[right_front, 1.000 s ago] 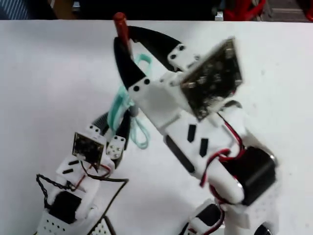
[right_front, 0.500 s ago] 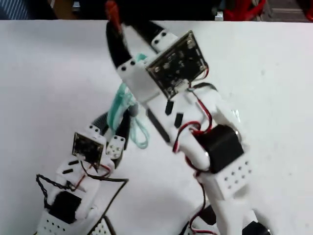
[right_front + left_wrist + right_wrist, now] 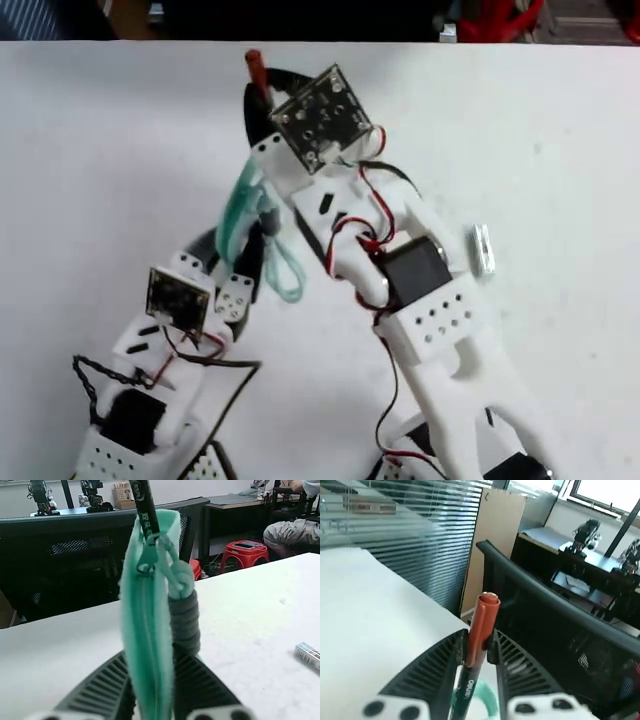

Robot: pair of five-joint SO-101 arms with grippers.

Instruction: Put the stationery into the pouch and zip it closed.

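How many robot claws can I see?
2. The left claw is shut on the green pouch; the right claw grips the red-capped pen by the pouch's far end.

Looking down on the table, the right arm's camera board (image 3: pixel 322 108) covers most of the pen (image 3: pixel 254 66), with just the red cap poking out at eleven o'clock; the far end of the pouch (image 3: pixel 240 215) is lost under it too, so I can't tell whether the pen tip is inside; the small pale item (image 3: pixel 481 248) at that arm's three o'clock is too small to name.
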